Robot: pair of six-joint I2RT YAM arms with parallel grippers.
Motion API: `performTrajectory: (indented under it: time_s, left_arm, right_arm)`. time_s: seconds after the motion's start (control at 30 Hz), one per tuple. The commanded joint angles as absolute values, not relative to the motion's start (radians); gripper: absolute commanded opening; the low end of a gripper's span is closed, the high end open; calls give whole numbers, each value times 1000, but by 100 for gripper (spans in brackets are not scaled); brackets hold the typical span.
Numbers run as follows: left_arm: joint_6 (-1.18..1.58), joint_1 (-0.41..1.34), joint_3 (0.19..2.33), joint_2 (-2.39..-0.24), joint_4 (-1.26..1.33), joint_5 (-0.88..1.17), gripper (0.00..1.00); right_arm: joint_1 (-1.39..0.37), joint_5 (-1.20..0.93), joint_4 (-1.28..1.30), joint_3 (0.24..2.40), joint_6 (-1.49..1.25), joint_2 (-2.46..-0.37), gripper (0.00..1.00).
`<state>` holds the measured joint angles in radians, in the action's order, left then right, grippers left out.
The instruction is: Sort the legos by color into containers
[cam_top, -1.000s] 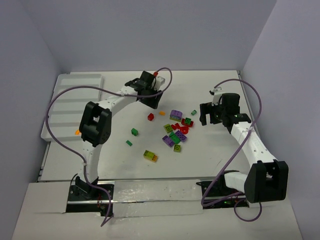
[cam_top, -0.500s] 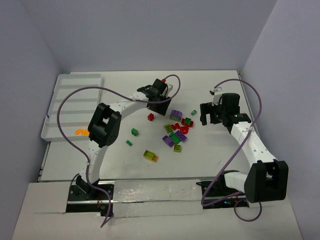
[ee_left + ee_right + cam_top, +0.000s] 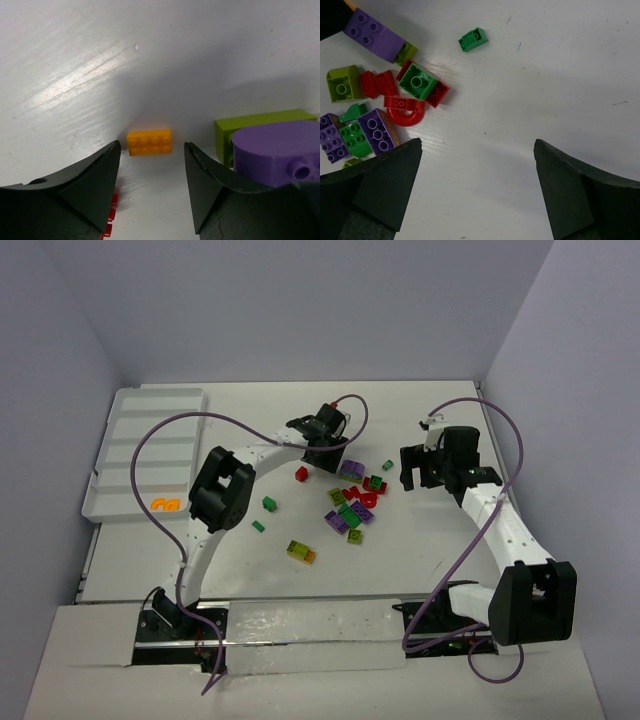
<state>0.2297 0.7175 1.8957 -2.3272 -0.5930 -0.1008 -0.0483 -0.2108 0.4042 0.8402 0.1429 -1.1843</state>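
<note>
Top view: the left gripper [image 3: 322, 445] hangs at the far edge of the loose legos [image 3: 350, 502], the right gripper [image 3: 413, 470] just right of them; the white tray [image 3: 150, 410] lies far left, an orange piece [image 3: 163, 505] apparently in its nearest compartment. Left wrist view: jaws apart, empty; an orange brick [image 3: 150, 142] lies on the table [image 3: 75, 50] just beyond the tips. Right wrist view: jaws spread wide, holding nothing; one green brick [image 3: 472, 39] lies apart from the cluster.

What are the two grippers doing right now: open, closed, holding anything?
Left gripper: open, holding nothing; an orange lego lies just ahead of its fingers.
Right gripper: wide open, holding nothing.
</note>
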Motion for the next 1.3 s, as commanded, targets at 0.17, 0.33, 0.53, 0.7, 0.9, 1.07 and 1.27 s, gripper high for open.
performTrajectory:
  time_s: [0.17, 0.33, 0.53, 0.7, 0.9, 1.07, 1.27]
  left_arm:
    - [238, 733, 1948, -2370, -596, -143, 59]
    - [251, 734, 1932, -2359, -627, -116, 52]
    - [233, 735, 1882, -2299, -626, -125, 40]
    - [182, 719, 1910, -2236, -627, -195, 33]
    - [133, 591, 1951, -2054, -703, -106, 30]
    - [81, 390, 1721, -1808, -698, 81, 26]
    - [-51, 103, 1375, -1509, -712, 207, 23]
  right_arm:
    - [-55, -215, 367, 874, 138, -1192, 100]
    - [-54, -214, 369, 874, 139, -1189, 100]
    - [-54, -219, 368, 876, 137, -1192, 100]
    - [-55, -216, 374, 879, 137, -1183, 100]
    - [-55, -224, 379, 881, 138, -1161, 100]
    - [-57, -239, 383, 883, 141, -1143, 100]
    - [-70, -249, 391, 894, 151, -1148, 100]
